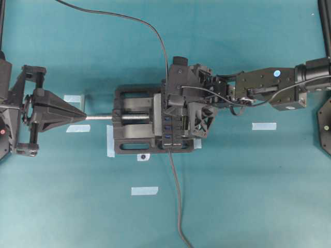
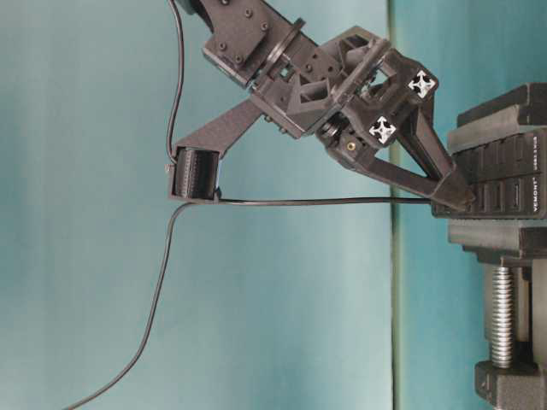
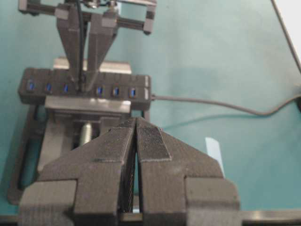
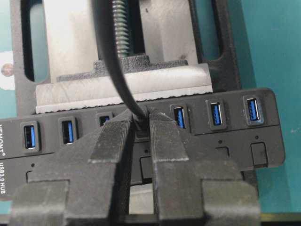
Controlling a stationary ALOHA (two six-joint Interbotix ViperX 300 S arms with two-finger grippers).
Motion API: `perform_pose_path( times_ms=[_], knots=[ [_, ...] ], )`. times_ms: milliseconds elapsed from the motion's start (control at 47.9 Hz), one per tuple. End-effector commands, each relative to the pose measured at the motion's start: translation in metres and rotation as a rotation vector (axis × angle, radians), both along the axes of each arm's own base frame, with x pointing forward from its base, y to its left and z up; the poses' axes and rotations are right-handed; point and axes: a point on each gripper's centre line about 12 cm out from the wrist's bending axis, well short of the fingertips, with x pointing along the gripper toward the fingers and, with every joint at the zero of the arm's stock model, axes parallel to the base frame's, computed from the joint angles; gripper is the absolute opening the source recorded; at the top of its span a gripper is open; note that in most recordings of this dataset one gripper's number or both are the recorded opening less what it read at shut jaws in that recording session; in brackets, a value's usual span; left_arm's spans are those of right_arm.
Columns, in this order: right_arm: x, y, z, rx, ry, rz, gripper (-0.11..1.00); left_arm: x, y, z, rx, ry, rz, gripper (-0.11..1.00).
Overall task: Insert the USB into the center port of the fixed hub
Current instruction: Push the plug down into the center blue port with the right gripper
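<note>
The surface is blue-green all over. The fixed hub is black, with small bright blue ports and white letters at its left end. The vise is black, and its screw is shiny silver. Pale blue tape strips lie on the surface. The cable is dark grey. Both claws are black.

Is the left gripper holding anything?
No: in the left wrist view the left gripper has its fingers shut together on nothing, back from the fixed hub.
</note>
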Motion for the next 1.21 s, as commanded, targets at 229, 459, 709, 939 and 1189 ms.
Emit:
perform_pose_path(
  times_ms=[229,459,709,939,1189],
  knots=[
    [0.000,0.005,-0.005,0.006,0.023,0.008,0.32,0.001,0.000,0.004,0.001,-0.018,-0.001,0.00],
    [0.003,0.005,0.001,0.002,0.008,0.010,0.63,0.001,0.000,0.004,-0.001,-0.020,0.000,0.00],
    [0.005,0.004,0.014,-0.001,-0.017,0.011,0.68,0.001,0.000,0.004,0.001,-0.018,-0.002,0.00],
    [0.002,0.005,0.020,0.000,-0.012,0.013,0.69,0.001,0.000,0.003,0.001,-0.022,-0.002,0.00],
    [0.002,0.005,0.027,-0.003,-0.029,0.014,0.71,0.001,0.000,0.002,0.001,-0.022,-0.002,0.00]
  ],
)
